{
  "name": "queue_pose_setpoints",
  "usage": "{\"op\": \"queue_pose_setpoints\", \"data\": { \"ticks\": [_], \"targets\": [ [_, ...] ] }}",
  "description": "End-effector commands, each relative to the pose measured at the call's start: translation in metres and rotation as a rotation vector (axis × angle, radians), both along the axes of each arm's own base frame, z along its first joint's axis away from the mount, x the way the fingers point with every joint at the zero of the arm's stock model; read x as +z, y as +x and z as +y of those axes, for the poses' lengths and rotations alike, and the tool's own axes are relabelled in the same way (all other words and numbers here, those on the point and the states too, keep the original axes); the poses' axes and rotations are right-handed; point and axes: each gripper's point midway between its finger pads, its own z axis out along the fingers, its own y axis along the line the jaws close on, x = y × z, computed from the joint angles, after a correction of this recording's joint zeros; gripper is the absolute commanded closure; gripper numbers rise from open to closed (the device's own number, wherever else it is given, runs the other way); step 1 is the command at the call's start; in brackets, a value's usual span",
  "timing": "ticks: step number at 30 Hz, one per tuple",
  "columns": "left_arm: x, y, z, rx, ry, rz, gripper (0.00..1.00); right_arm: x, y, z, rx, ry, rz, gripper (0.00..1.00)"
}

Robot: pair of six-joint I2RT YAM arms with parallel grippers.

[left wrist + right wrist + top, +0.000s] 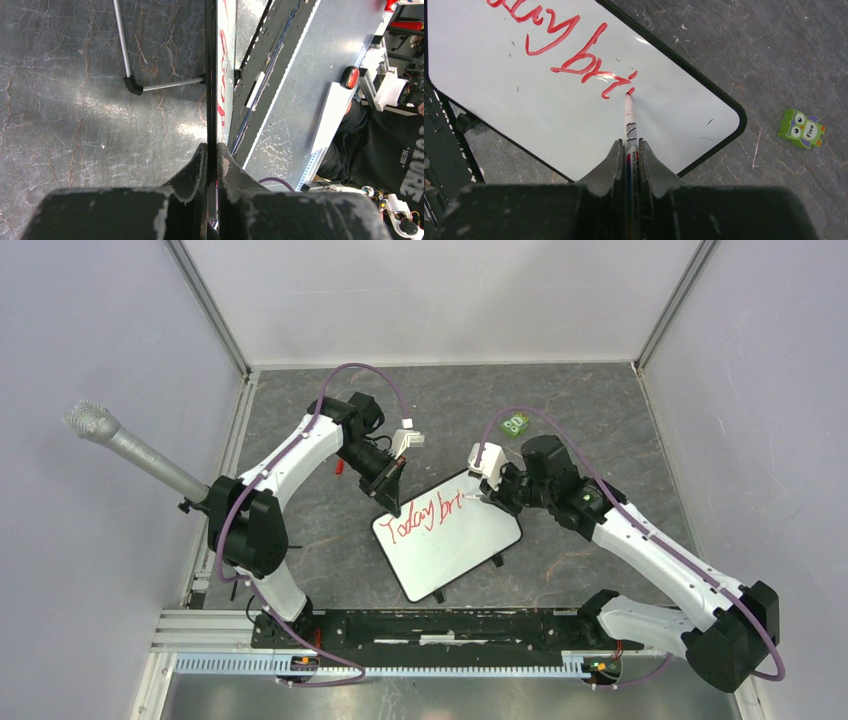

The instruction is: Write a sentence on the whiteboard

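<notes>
— Looking at the flat white rectangular whiteboard with rounded corners and a thin dark rim: where is it?

— It stands propped up askew on the grey, crack-veined table, between the two arms. Small black feet show under its near edge.

— And the red handwritten sentence?

— It slants along the whiteboard's far edge. It reads "Today bri", and the right wrist view shows the "bri" clearly.

— What touches the whiteboard?

— A slim red-and-white marker pen. Its red tip meets the white surface at the end of the last red stroke, right after the "i". The right gripper hangs over the whiteboard's far right corner, with its black jaws pinching the pen's barrel.

— The other arm?

— The left gripper stands at the whiteboard's far left corner. Its jaws are pressed together on the dark rim, so the whiteboard runs edge-on between them in the left wrist view.

— Anything further out?

— A small green owl-shaped eraser marked "Five" lies on the table beyond the whiteboard's far right corner, apart from it. A grey metal microphone pokes in well to the left of the whiteboard, near the side wall.
</notes>
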Motion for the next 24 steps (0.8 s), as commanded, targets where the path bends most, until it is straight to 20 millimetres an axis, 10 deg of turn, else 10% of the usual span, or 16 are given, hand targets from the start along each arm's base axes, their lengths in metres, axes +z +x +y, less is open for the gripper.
{"op": "queue_pose_setpoints", "data": {
  "ticks": [1, 24],
  "targets": [
    [-0.002, 0.003, -0.004, -0.036, -0.03, -0.036, 0.98, -0.007, -0.008, -0.003, 0.01, -0.013, 0.016, 1.0],
    [-0.003, 0.002, -0.004, -0.042, -0.03, -0.036, 0.98, 0.029, 0.022, 0.005, -0.059, 0.005, -0.073, 1.0]
  ]
}}
